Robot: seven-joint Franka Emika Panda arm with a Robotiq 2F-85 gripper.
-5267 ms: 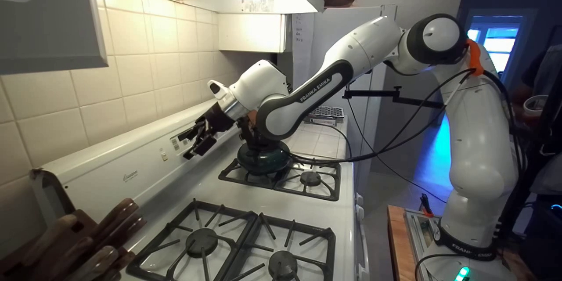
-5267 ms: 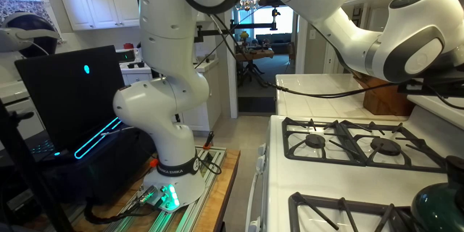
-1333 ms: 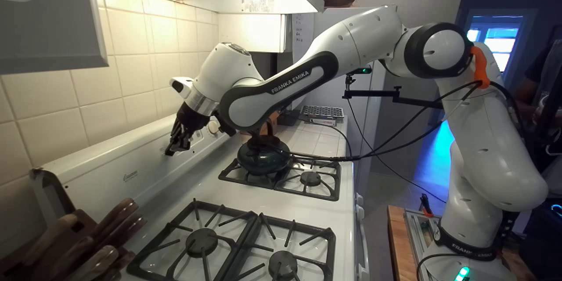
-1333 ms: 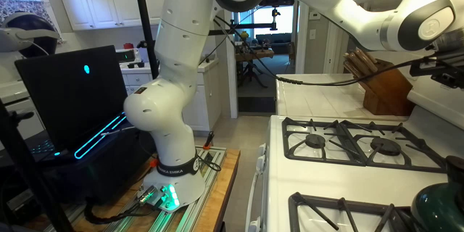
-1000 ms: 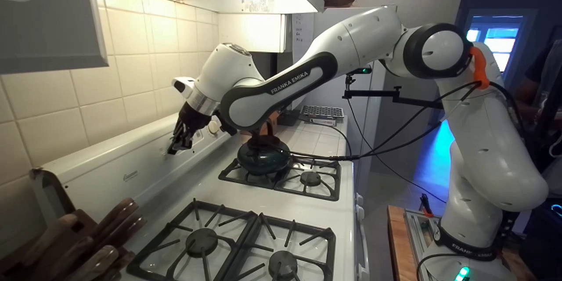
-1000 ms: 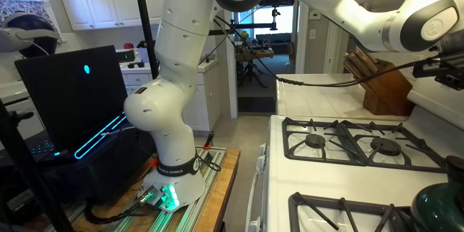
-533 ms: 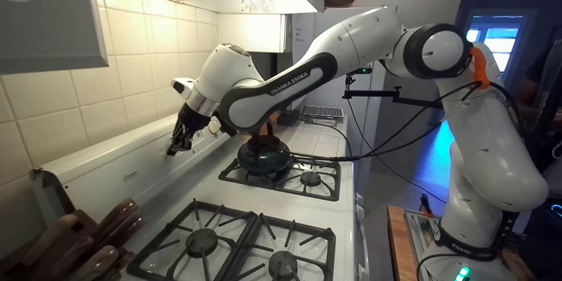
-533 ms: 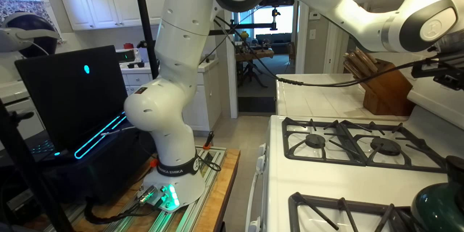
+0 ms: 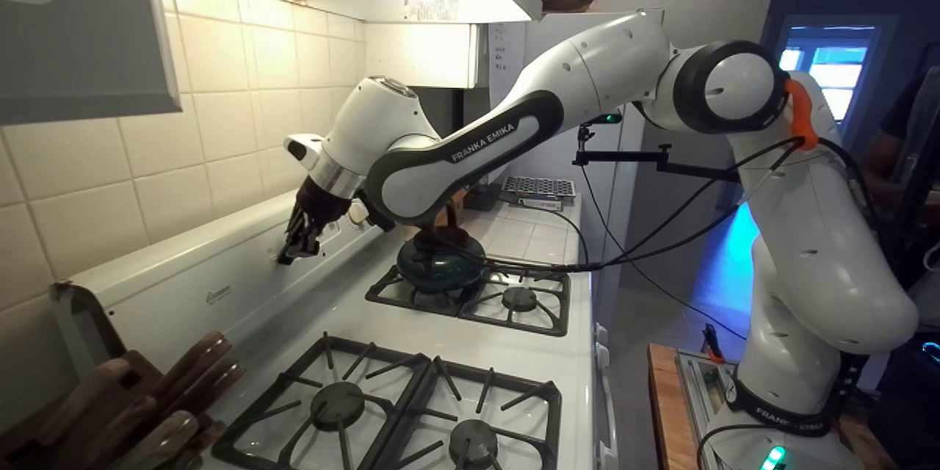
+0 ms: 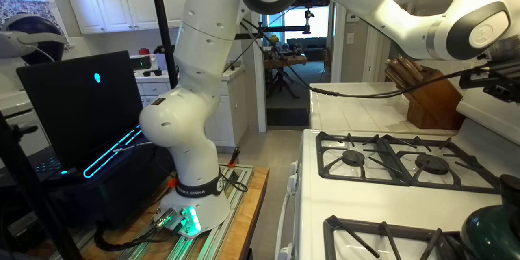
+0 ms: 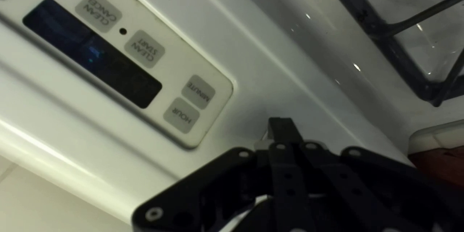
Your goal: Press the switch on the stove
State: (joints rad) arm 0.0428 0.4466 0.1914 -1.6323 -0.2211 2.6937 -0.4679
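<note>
Compared with the earliest frame, the gripper (image 11: 286, 132) is now placed farther along the back panel (image 9: 246, 272) of the gas stove (image 9: 367, 319), toward the knife block (image 9: 176, 382), and its wrist is tipped more steeply. The fingers (image 11: 290, 188) are clenched together with nothing seen between them, presumably so that a narrow, stiff tip is offered for pressing. The switch cannot be made out; it is judged to be covered by the fingers, just beyond the end of the clock keypad (image 11: 172, 74) where the HOUR button (image 11: 181, 115) is set (whether contact is made cannot be told). Inward travel is barred by the panel's face, while room for retreat is left outward over the stovetop; the green kettle (image 9: 440, 264), across which the arm's cables (image 9: 580, 267) appear to be strung, is best given a margin.
</note>
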